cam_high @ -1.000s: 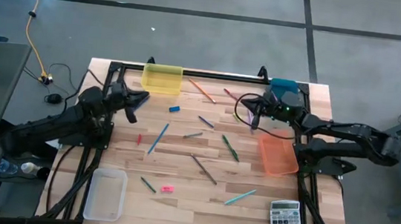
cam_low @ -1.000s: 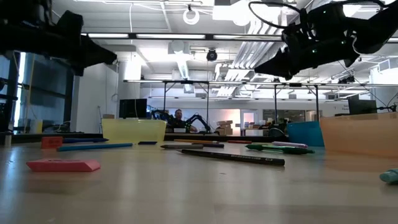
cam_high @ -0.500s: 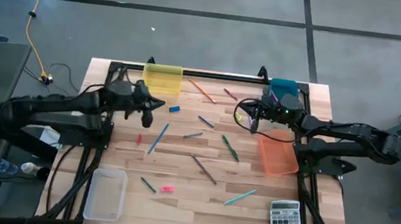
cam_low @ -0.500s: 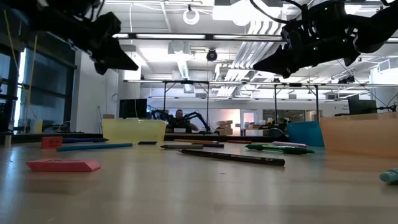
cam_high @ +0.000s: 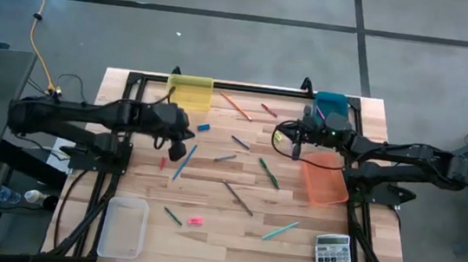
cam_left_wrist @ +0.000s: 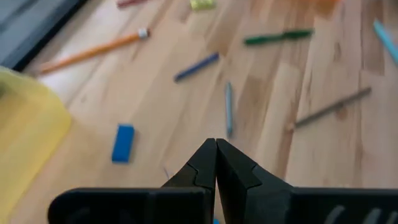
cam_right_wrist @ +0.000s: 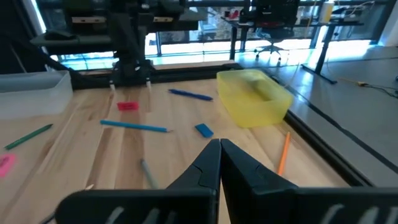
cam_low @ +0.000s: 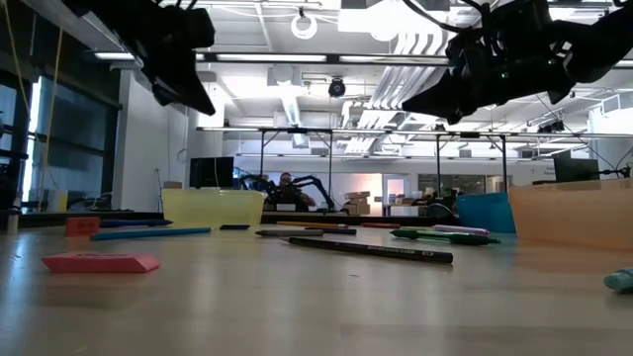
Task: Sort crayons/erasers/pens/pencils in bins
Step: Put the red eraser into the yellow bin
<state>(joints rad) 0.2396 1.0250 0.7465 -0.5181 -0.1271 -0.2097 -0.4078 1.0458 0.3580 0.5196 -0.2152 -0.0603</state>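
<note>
No legible text or labels anywhere

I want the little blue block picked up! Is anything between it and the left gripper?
No. In the high view only bare wood separates the small blue eraser block from the shut left gripper.

You are working over a table (cam_high: 232, 235) of pale wood planks with visible grain and a smooth, faintly sheened finish. The bins are thin plastic: the yellow bin (cam_high: 189, 91) and orange bin (cam_high: 324, 182) translucent, the clear bin (cam_high: 123, 227) colourless, the teal bin (cam_high: 331, 101) opaque. The blue eraser (cam_left_wrist: 123, 142) looks matt. The left gripper (cam_left_wrist: 216, 149) fingers are matt black.
</note>
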